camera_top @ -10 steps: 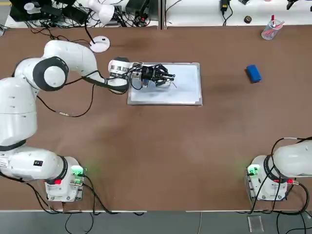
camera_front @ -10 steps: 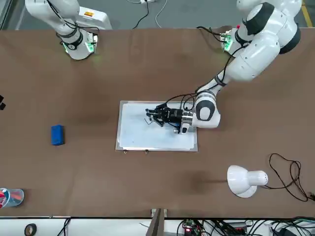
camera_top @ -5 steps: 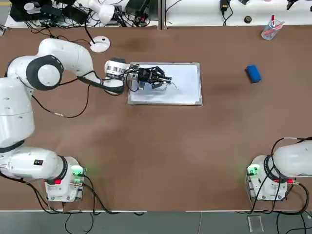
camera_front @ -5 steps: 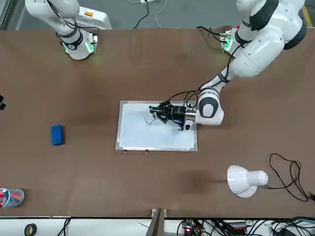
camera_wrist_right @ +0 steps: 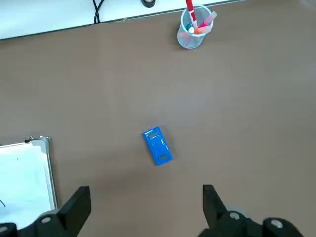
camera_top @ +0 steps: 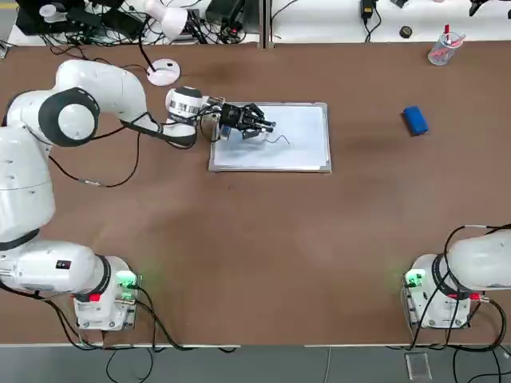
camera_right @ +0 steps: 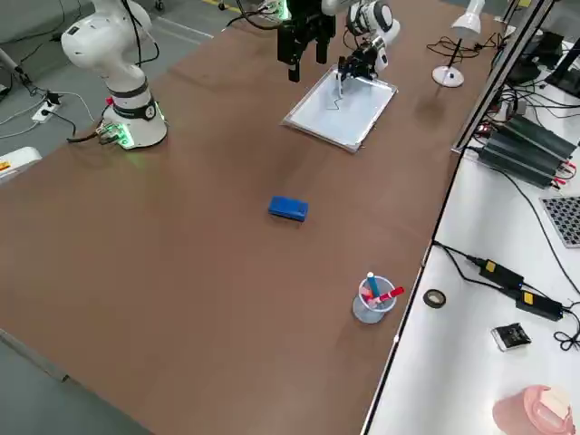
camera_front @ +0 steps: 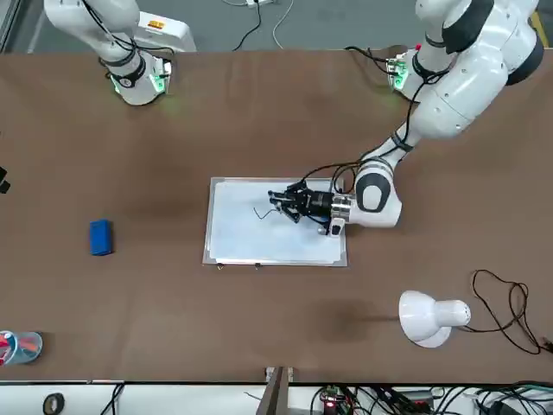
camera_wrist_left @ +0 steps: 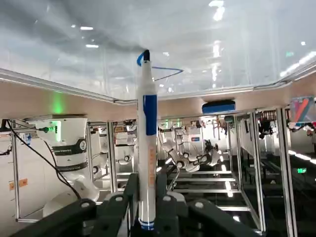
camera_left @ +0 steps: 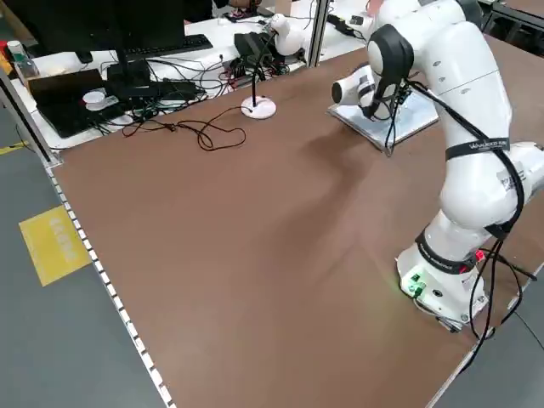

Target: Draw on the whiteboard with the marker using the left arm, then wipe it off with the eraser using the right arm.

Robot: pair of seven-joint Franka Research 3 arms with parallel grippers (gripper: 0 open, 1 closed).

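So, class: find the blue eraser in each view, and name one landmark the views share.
Top: eraser, upper right.
Front, left of the whiteboard.
Left side: not in it.
Right side, centre.
Left wrist, small, beyond the board's edge.
Right wrist, centre.
Landmark: the whiteboard, in all views.

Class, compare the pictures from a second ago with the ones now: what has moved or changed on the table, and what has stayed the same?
The left gripper, still shut on the marker, slid back across the whiteboard toward its left edge, uncovering a thin drawn line. The eraser, the pen cup and the parked right gripper stayed put.
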